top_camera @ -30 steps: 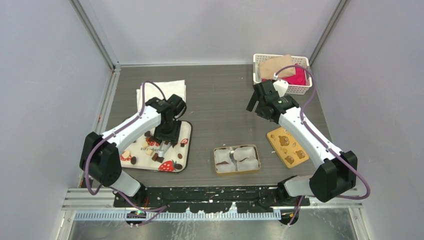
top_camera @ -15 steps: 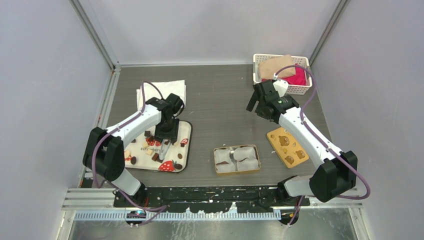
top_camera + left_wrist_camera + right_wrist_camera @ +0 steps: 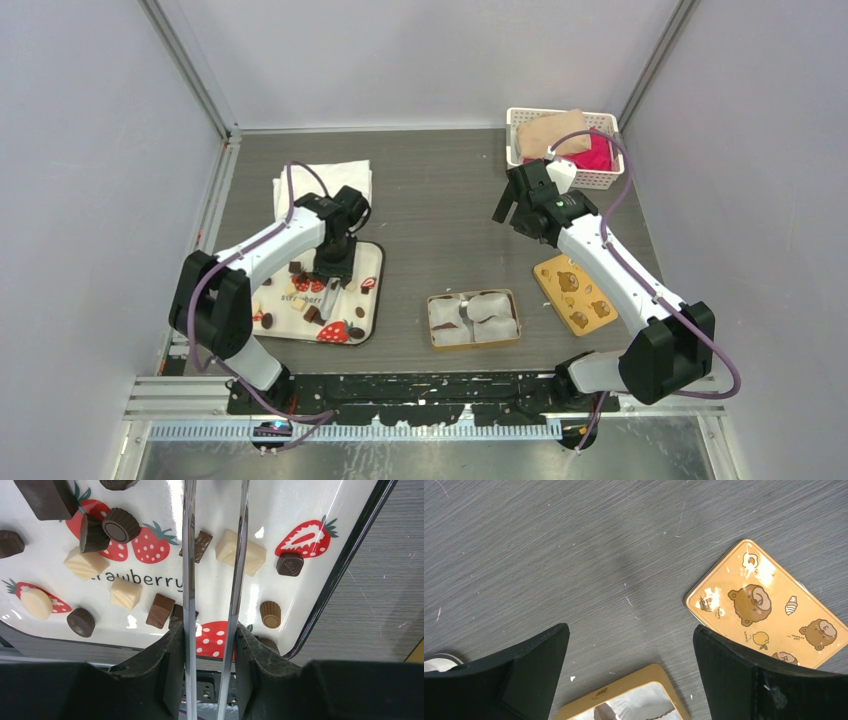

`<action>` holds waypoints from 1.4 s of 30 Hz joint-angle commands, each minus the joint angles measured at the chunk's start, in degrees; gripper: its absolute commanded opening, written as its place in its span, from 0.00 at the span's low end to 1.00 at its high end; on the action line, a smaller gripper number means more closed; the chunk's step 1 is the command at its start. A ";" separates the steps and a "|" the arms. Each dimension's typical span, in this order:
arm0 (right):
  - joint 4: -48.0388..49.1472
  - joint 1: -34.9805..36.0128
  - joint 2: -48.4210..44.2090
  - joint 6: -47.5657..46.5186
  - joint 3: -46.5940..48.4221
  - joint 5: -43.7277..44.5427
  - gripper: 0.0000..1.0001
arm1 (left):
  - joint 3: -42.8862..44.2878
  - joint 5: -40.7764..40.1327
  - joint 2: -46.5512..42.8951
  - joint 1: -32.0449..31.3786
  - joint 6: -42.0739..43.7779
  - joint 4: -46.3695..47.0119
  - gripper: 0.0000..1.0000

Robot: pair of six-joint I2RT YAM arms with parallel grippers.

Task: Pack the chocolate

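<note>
My left end effector gripped metal tweezers – it might knock crowded chocolate (image 3: pixel 252 558) aside; right end effector (image 3: pixel 629 655) gaped empty.

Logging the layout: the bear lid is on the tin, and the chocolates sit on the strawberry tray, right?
No: the bear lid lies on the table beside the open tin, as the top view shows. The chocolates do sit on the strawberry tray.

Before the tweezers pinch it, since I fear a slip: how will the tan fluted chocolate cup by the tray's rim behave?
The tan cup is round and ridged, so the thin tweezers may squeeze it out sideways. The tray looks glossy, so a nudge would likely slide it. It is probably light.
</note>
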 commanded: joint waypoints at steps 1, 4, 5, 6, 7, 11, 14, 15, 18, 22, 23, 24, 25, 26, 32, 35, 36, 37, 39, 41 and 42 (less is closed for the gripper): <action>1.17 -0.06 -1.72 0.10 1.21 0.45 0.99 | 3.97 -2.30 -3.01 0.17 1.51 -2.20 0.05; 1.08 -0.04 -1.81 0.44 1.08 0.40 0.99 | 5.32 -2.61 -5.24 0.12 2.39 -3.53 0.00; 1.03 -0.04 -1.82 0.59 1.03 0.33 0.99 | 5.56 -2.59 -5.94 0.12 2.61 -3.84 0.00; 0.95 -0.08 -1.82 0.69 1.03 0.31 0.99 | 5.75 -2.47 -6.75 0.12 2.84 -4.17 0.00; 0.87 -0.09 -1.85 0.89 1.01 0.24 0.99 | 5.87 -2.31 -7.52 0.17 3.02 -4.44 0.00; 0.67 -0.08 -2.14 1.39 0.80 0.24 0.99 | 5.98 -1.20 -10.20 -0.09 3.59 -5.19 0.00; 0.51 -0.13 -2.45 1.53 0.92 0.56 0.99 | 6.20 -0.21 -12.22 -2.21 4.48 -5.45 0.00; 0.26 -0.05 -2.56 1.45 1.01 0.88 0.99 | 6.31 -0.14 -12.88 -3.38 4.76 -5.43 0.00; -0.30 -0.12 -2.84 1.44 1.33 1.89 0.99 | 6.75 1.02 -14.66 -7.98 5.82 -4.90 0.00; -1.45 -2.08 -3.56 1.95 1.16 1.42 1.00 | 7.53 4.17 -16.28 -16.02 7.46 -2.91 0.00; -1.63 -3.00 -3.98 2.22 0.82 0.83 1.00 | 7.69 4.94 -16.50 -18.04 7.68 -2.24 0.00; -1.85 -4.17 -4.57 2.53 0.14 0.13 1.00 | 7.83 5.68 -16.64 -19.92 7.90 -1.21 0.00; -2.07 -5.51 -5.19 2.89 -0.48 -0.61 1.00 | 7.88 6.17 -16.67 -21.80 8.19 -0.10 0.00; -2.28 -6.83 -5.77 3.15 -1.07 -1.52 1.00 | 7.94 6.50 -16.43 -23.70 8.70 0.94 0.00; -4.15 -14.50 -9.60 4.73 -2.93 -6.40 0.99 | 10.34 5.94 -10.36 -34.13 13.57 6.25 0.00; -5.11 -14.86 -11.66 4.87 -1.88 -6.09 0.99 | 13.62 5.93 -4.98 -35.82 16.17 8.45 0.00; -5.52 -14.82 -12.15 4.87 -1.51 -5.91 0.99 | 14.38 6.71 -3.48 -36.14 16.91 9.44 0.00; -5.94 -14.89 -12.65 4.74 -1.15 -5.70 0.99 | 15.11 7.45 -2.04 -36.34 17.64 10.58 0.00; -6.69 -14.83 -13.54 4.45 -0.78 -5.06 0.99 | 16.58 8.70 0.51 -36.62 18.75 11.93 0.00; -7.55 -14.86 -14.43 4.25 -0.79 -4.38 0.99 | 18.13 10.03 3.17 -36.73 19.83 12.40 0.00; -7.85 -14.85 -15.05 4.35 -1.06 -4.23 0.99 | 19.11 10.81 4.46 -36.66 20.46 12.06 0.00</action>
